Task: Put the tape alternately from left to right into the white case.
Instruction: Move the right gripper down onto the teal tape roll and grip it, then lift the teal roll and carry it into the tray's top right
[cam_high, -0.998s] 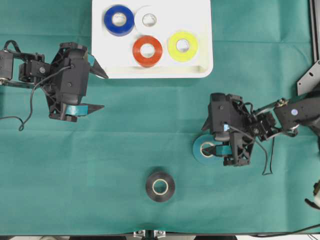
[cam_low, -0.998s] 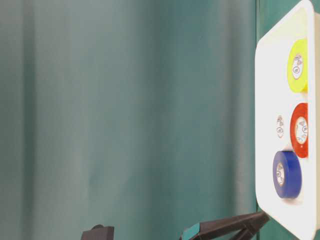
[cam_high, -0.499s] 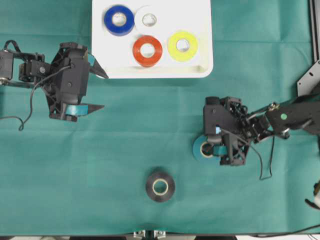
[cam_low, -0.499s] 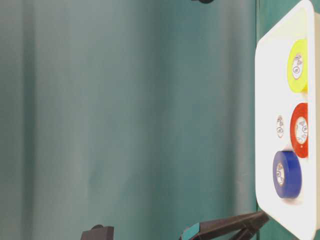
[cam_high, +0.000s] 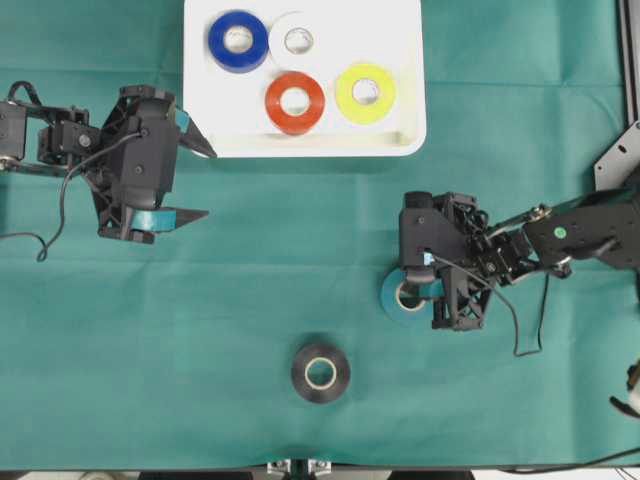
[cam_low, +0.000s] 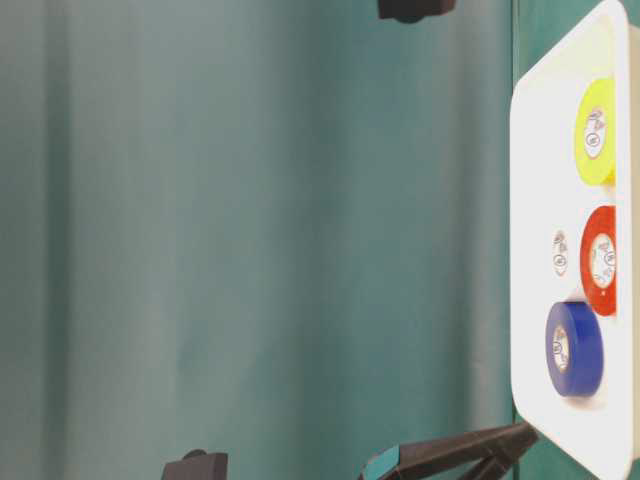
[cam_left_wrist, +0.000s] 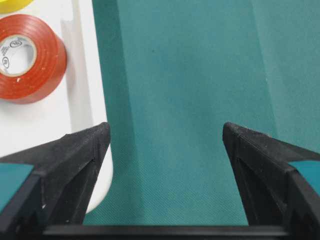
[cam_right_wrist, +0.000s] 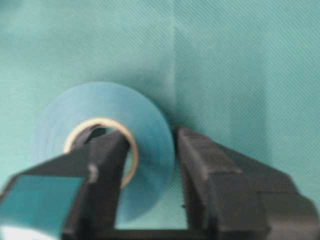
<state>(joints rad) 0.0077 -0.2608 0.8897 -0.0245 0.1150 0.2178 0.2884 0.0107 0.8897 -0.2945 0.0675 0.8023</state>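
The white case (cam_high: 300, 148) at the table's far edge holds a blue roll (cam_high: 238, 40), a white roll (cam_high: 298, 40), a red roll (cam_high: 295, 102) and a yellow roll (cam_high: 365, 92). The teal roll (cam_high: 398, 298) lies flat on the cloth at the right. My right gripper (cam_right_wrist: 150, 137) is shut on its wall (cam_right_wrist: 145, 115), one finger in the core and the other outside. A black roll (cam_high: 320, 373) lies alone near the front edge. My left gripper (cam_high: 208, 183) hangs open beside the case's near left corner (cam_left_wrist: 85, 75), holding nothing.
Green cloth covers the whole table. A metal frame (cam_high: 625, 110) stands at the right edge, and cables trail behind both arms. In the table-level view the case rim (cam_low: 520, 200) shows at the right, with a left finger (cam_low: 450, 455) low in the picture.
My right gripper has come down a little over the teal roll and its jaws have shut on the roll's wall. The left arm has not moved.
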